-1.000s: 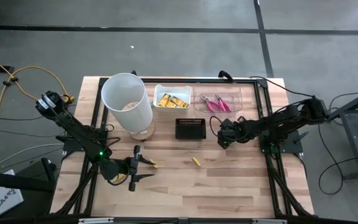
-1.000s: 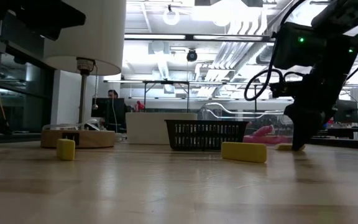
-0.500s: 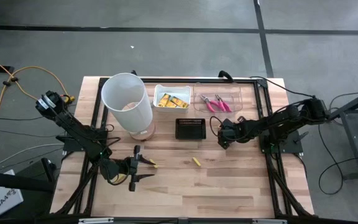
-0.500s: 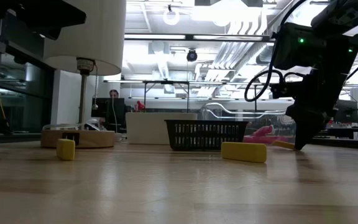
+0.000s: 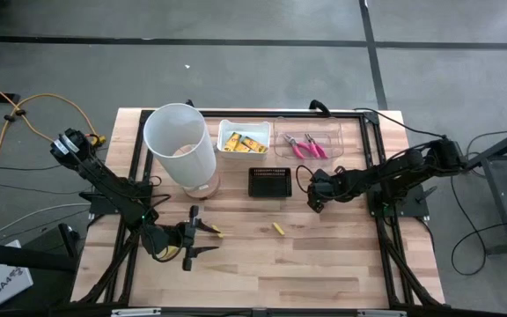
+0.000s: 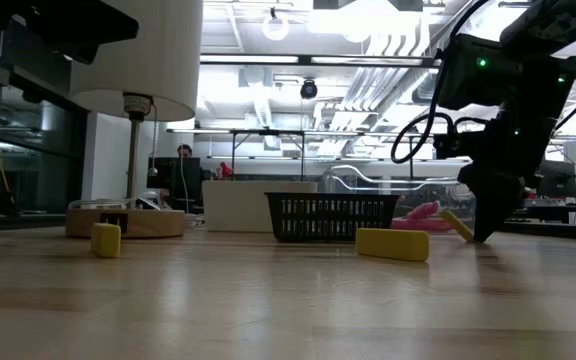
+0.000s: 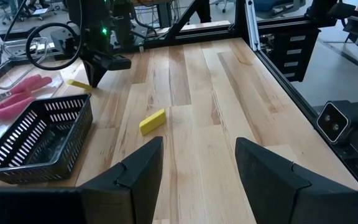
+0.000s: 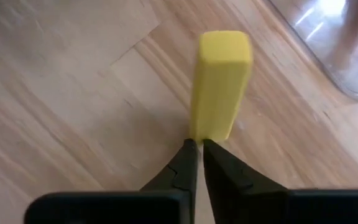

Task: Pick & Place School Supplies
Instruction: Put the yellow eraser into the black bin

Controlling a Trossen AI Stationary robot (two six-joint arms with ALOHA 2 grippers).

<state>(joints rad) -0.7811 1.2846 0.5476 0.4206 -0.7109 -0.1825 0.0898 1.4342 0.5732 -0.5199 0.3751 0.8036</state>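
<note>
My right gripper (image 8: 197, 144) points down at the table right of the black basket (image 5: 269, 182), shut on a small yellow block (image 8: 221, 81), which the low view shows tilted (image 6: 458, 225). A second yellow block (image 5: 277, 228) lies flat mid-table. A tiny yellow block (image 5: 219, 234) sits on the wood just past the fingertips of my left gripper (image 5: 209, 240). That gripper stands open near the table's front left and touches nothing. Yellow packets lie in a white tray (image 5: 243, 141). Pink-handled pliers (image 5: 304, 145) lie in a clear tray. My right gripper pinches the yellow block's near end (image 8: 207, 133) between its two fingertips (image 8: 185, 155), only at their free ends. The fingers slant down from the table's right side and lie along the block. The block tilts, its free end (image 6: 447, 214) raised off the table.
A lamp with a large white shade (image 5: 181, 148) stands at the back left on a round wooden base. The trays line the far edge behind the basket. Black frame rails run along the table's sides. Bare wood lies between the two grippers and toward the near edge.
My right gripper has shut on the yellow block where it lay. The block, flat on the table a second ago, now tilts with its free end lifted. My left gripper has kept still.
</note>
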